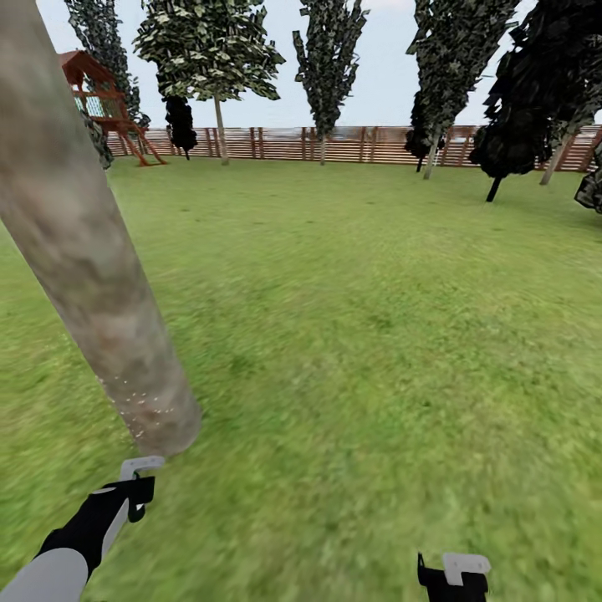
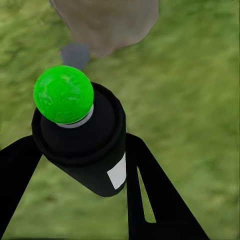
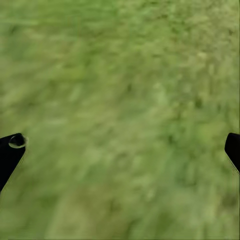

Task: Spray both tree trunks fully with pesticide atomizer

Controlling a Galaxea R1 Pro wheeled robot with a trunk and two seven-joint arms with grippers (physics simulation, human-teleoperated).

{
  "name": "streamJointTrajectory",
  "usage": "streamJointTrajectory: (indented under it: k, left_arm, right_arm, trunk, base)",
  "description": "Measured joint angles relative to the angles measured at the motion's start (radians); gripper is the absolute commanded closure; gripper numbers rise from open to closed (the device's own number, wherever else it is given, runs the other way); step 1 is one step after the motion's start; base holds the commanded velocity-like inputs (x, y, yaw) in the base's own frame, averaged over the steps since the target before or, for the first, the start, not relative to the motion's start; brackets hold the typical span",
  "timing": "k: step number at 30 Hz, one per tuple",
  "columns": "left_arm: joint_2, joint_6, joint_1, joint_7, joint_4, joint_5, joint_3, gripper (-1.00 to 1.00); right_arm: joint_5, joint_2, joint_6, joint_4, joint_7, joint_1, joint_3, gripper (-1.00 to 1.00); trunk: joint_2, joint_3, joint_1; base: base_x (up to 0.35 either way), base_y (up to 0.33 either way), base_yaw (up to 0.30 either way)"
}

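The left gripper [image 2: 75, 195] has its jaws clamped on the pesticide atomizer [image 2: 82, 142], black with a green tip and a blank white label. At left stands the tree trunk [image 1: 92, 276], speckled with pesticide [image 1: 138, 401]. The right gripper [image 3: 120, 150] has its jaws apart over lawn [image 1: 376, 334].

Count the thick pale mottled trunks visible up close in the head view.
1: the tree trunk leans at left, above the left gripper, whitish specks near its base. The second task tree isn't identifiable among the distant trees.
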Motion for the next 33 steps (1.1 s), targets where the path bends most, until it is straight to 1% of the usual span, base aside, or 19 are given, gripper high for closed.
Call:
streamJointTrajectory:
  k: [2, 7, 10, 11, 15, 16, 21, 24, 25, 26, 33]
  left_arm:
    - [0.0, 0.0, 0.0, 0.0, 0.0, 0.0, 0.0, 1.0]
    - [0.0, 0.0, 0.0, 0.0, 0.0, 0.0, 0.0, 1.0]
    - [0.001, 0.0, 0.0, 0.005, -0.001, -0.002, 0.001, 1.0]
    - [0.001, 0.001, 0.0, 0.021, -0.001, -0.003, 0.001, 1.0]
    - [0.005, 0.007, 0.0, 0.128, 0.001, -0.003, -0.003, 1.0]
    - [0.005, 0.008, 0.0, 0.138, 0.004, -0.001, -0.004, 1.0]
    - [-0.004, 0.005, 0.0, 0.14, 0.013, 0.003, -0.005, 1.0]
    - [-0.026, 0.003, 0.0, 0.141, 0.012, 0.003, -0.006, 1.0]
    - [-0.038, 0.002, 0.0, 0.142, 0.012, 0.004, -0.007, 1.0]
    - [-0.042, 0.001, 0.0, 0.142, 0.012, 0.001, -0.007, 1.0]
    - [-0.044, 0.002, 0.0, 0.145, 0.003, 0.002, -0.004, 1.0]
  right_arm:
    - [0.0, 0.0, 0.0, 0.0, 0.0, 0.0, 0.0, -1.0]
    - [0.0, 0.0, 0.0, -0.001, 0.0, 0.0, -0.001, -1.0]
    - [0.0, 0.0, 0.0, 0.0, 0.0, 0.0, -0.001, -1.0]
    - [0.0, 0.0, 0.0, 0.0, -0.001, 0.0, -0.001, -1.0]
    - [0.0, 0.0, 0.001, -0.001, -0.001, 0.0, -0.001, -1.0]
    - [0.0, 0.0, 0.001, -0.001, -0.001, 0.0, -0.001, -1.0]
    - [0.0, 0.0, 0.0, 0.0, -0.001, 0.0, -0.001, -1.0]
    - [0.0, 0.0, 0.0, -0.001, 0.0, 0.0, -0.001, -1.0]
    - [0.0, 0.0, 0.0, -0.001, 0.0, 0.0, -0.001, -1.0]
    - [0.0, -0.001, 0.0, -0.001, 0.0, 0.0, -0.001, -1.0]
    - [0.0, -0.001, 0.0, -0.001, 0.0, 0.0, -0.001, -1.0]
  trunk:
    - [0.0, 0.0, 0.0]
    - [0.0, 0.0, 0.0]
    - [0.0, 0.0, 0.0]
    - [0.0, 0.0, 0.0]
    - [0.0, 0.0, 0.0]
    - [0.0, 0.0, 0.0]
    - [0.0, 0.0, 0.0]
    - [0.0, 0.0, 0.0]
    - [0.0, 0.0, 0.0]
    - [0.0, 0.0, 0.0]
    - [0.0, 0.0, 0.0]
  base:
    - [0.202, -0.221, 0.174]
    - [0.223, -0.206, 0.021]
    - [0.086, -0.249, 0.055]
    - [0.015, -0.267, 0.198]
    - [0.004, -0.117, 0.254]
    - [0.0, -0.012, 0.275]
    - [0.022, -0.024, 0.277]
    - [0.144, -0.162, 0.206]
    - [0.175, -0.201, 0.045]
    - [0.178, -0.206, 0.023]
    - [0.121, -0.246, 0.004]
